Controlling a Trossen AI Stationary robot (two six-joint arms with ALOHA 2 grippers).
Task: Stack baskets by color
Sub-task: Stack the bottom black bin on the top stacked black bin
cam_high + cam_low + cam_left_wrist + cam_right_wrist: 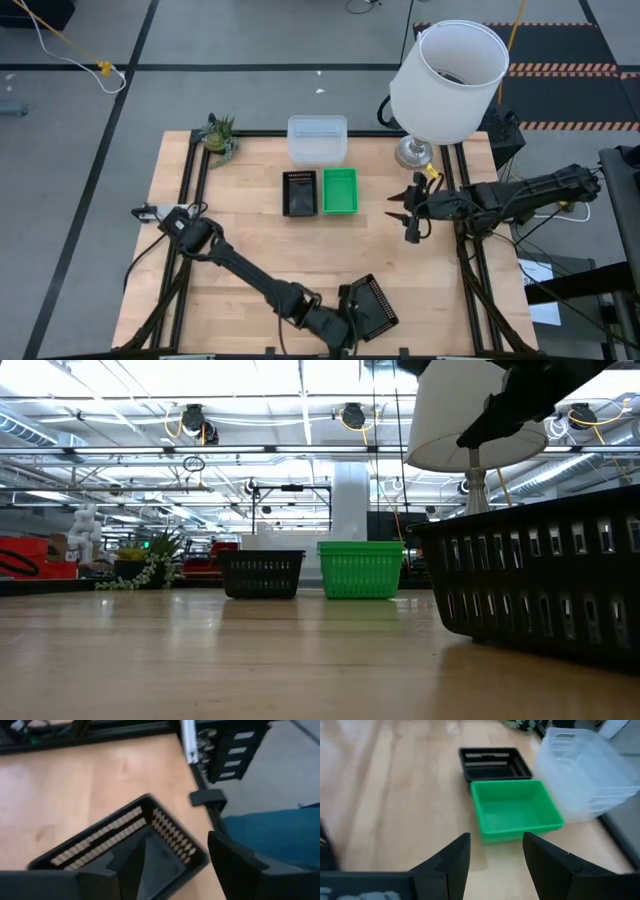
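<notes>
A black slotted basket lies askew on its bottom at the table's near edge, close up in the low view. My left gripper is open at it: one finger hangs over its inside and the other stands outside its wall. I see no touch. At mid-table a second black basket and a green basket stand side by side, with a clear basket behind them. My right gripper hovers open to the right of the green basket.
A big white lamp stands at the far right corner and a small green plant figure at the far left. Bare wood lies to the left and in the middle. Something blue shows just past the near edge.
</notes>
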